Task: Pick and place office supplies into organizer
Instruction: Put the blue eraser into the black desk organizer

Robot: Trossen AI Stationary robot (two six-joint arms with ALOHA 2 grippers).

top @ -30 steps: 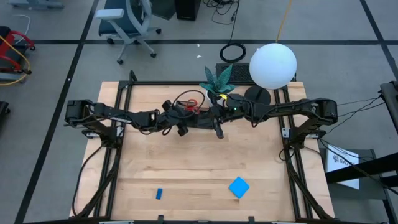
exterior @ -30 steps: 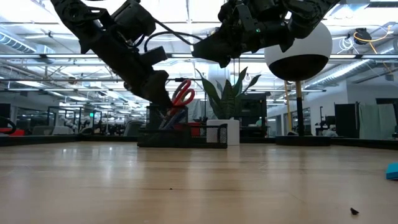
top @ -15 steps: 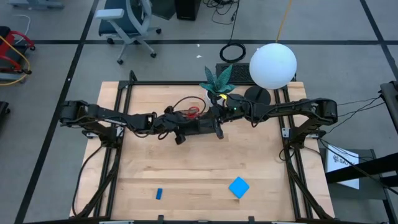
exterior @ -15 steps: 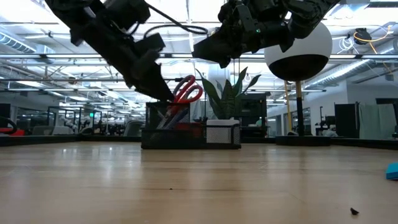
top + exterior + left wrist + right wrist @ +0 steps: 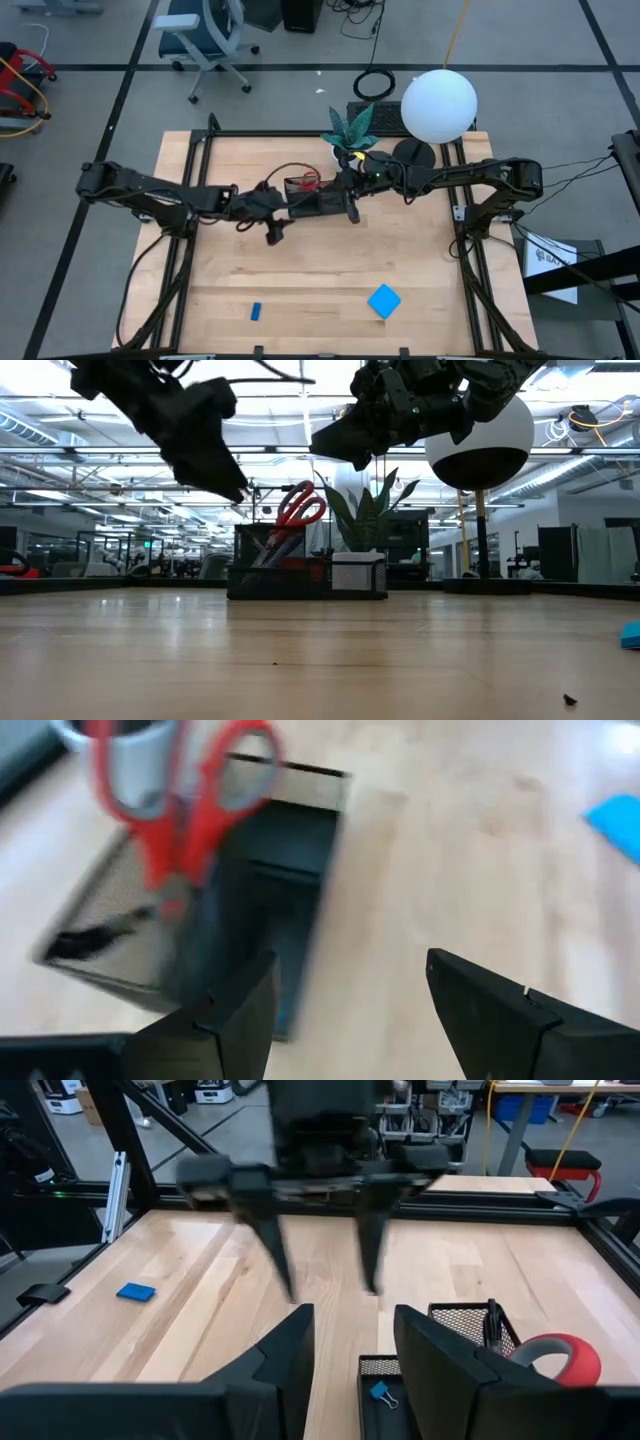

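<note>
Red-handled scissors point(image 5: 298, 512) stand blades-down in the organizer point(image 5: 300, 565), evidently stowed, just beside the empty, spread left tool point(image 5: 345, 990); right tool point(image 5: 352, 1342) hovers apart above.

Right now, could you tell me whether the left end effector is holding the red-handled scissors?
No, the left end effector is open and empty, while the red-handled scissors stand handles-up in the organizer.

I see scissors point(image 5: 298, 510) with bright red handles near the middle of the low view. They stand in a black mesh organizer point(image 5: 300, 575). The desk point(image 5: 330, 265) is light wood. At the bottom lie a bright blue pad point(image 5: 384, 300) and a small blue eraser point(image 5: 256, 311).
</note>
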